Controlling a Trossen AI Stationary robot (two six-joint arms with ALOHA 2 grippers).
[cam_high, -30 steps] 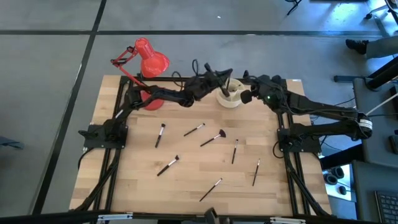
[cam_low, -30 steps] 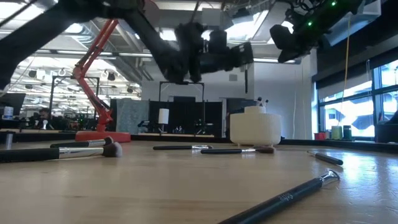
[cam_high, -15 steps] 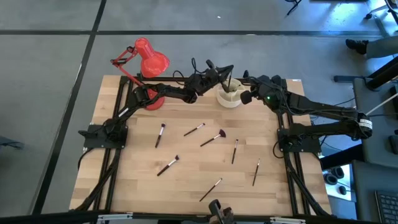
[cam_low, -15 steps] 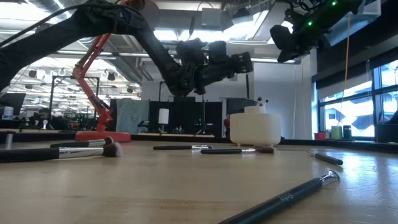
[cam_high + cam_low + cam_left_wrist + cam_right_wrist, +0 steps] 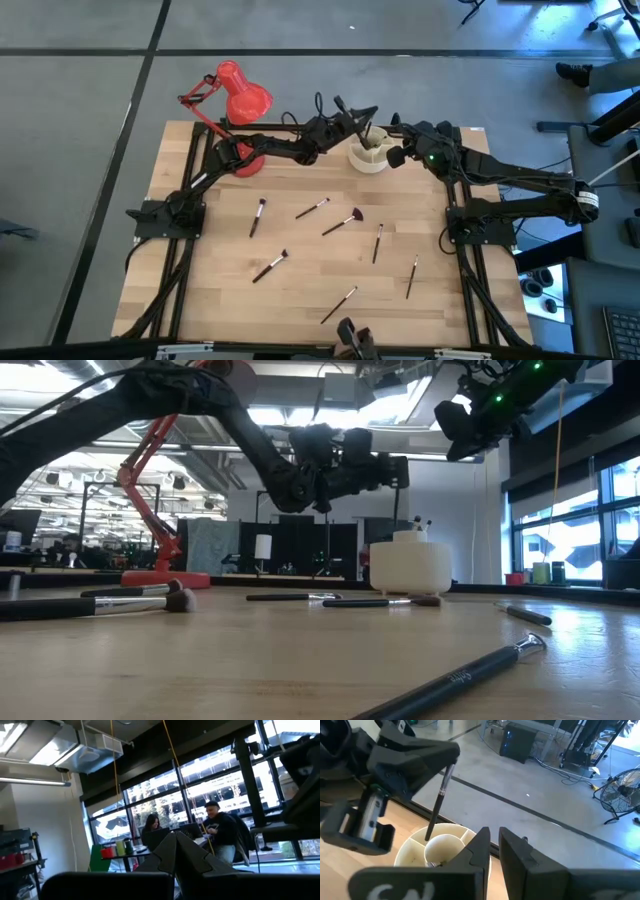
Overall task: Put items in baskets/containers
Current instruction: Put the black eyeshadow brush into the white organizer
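On the pale wooden table point(image 5: 300, 260), a slim dark-handled makeup brush point(image 5: 437, 802) is pinched upright by the left gripper point(image 5: 415, 762), its lower end inside the round cream-white organiser cup point(image 5: 410, 851); the right gripper point(image 5: 492, 837) is held narrowly parted just beside.

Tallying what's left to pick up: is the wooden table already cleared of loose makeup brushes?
No: the high view shows several makeup brushes lying on the table, apart from the organiser.

Two dark robot arms reach toward the far middle of the table, meeting there from opposite sides. The left gripper point(image 5: 362, 119) is raised well above the tabletop, its arm stretched long from the left, fingers closed together. The right gripper point(image 5: 392, 156) hovers just to its right, jaws slightly parted.
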